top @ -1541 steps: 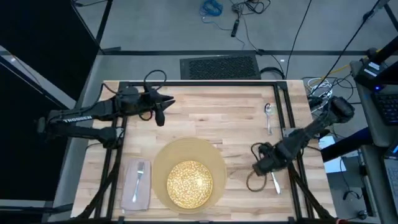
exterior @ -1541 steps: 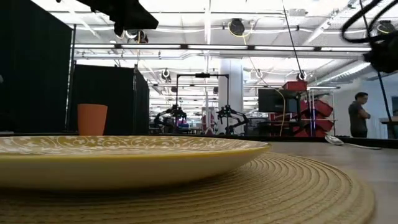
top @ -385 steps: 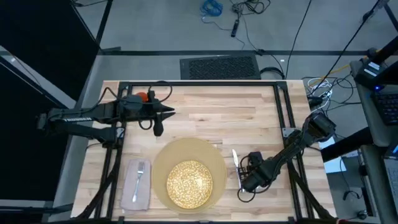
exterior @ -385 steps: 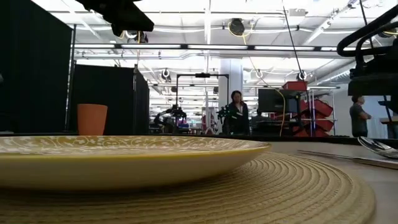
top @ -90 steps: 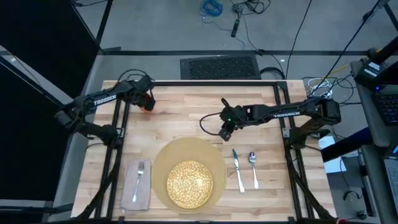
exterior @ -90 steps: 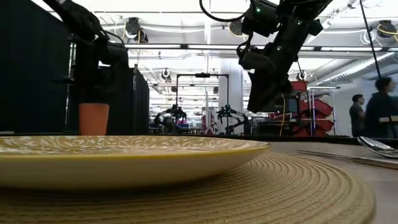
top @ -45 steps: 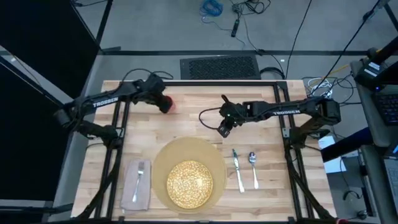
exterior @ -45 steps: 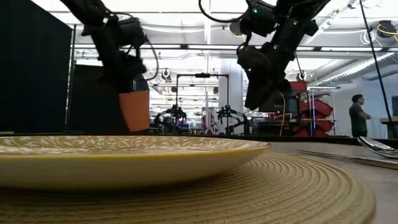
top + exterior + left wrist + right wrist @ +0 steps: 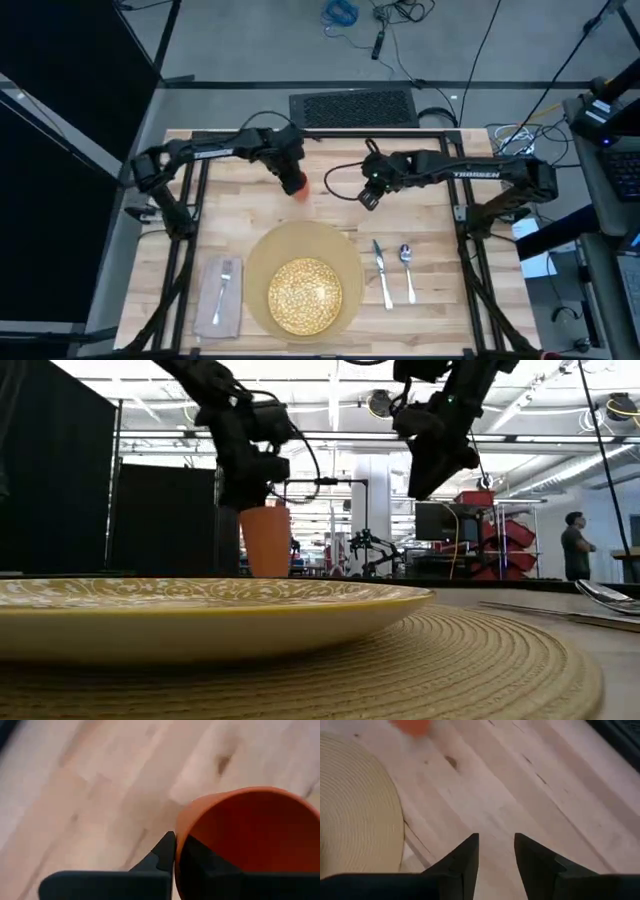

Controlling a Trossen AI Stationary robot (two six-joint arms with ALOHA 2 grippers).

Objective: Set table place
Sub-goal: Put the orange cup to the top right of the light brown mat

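Note:
The small orange cup (image 9: 294,184) stands upright over the bare planks just beyond the round tan mat (image 9: 305,240), with my left gripper (image 9: 289,170) shut on it from above. In the low view the cup (image 9: 265,540) hangs under that gripper (image 9: 252,480). My right gripper (image 9: 367,197) hovers open to the cup's right, holding nothing. On the mat lies the gold-speckled plate (image 9: 305,294). The fork (image 9: 225,283) rests on the napkin (image 9: 219,300) left of the mat. Knife (image 9: 382,272) and spoon (image 9: 407,268) lie to its right. My left gripper holds the cup by its rim (image 9: 176,832), one finger (image 9: 165,851) outside the wall and the other (image 9: 202,862) inside the cup. The fingers come from above, pointing down. The cup stays upright; whether its base touches the table, I cannot tell.
The table's black rail frame (image 9: 320,133) runs along the far edge and down both sides. Bare planks (image 9: 420,215) lie between the two grippers and beyond the knife and spoon. In the right wrist view the mat's edge (image 9: 365,815) shows near my open fingers.
My left gripper has carried the cup from the table's far left corner toward the right and nearer, up to the mat's far edge; the cup has stayed upright. My right gripper has risen a little and shifted slightly toward the far edge.

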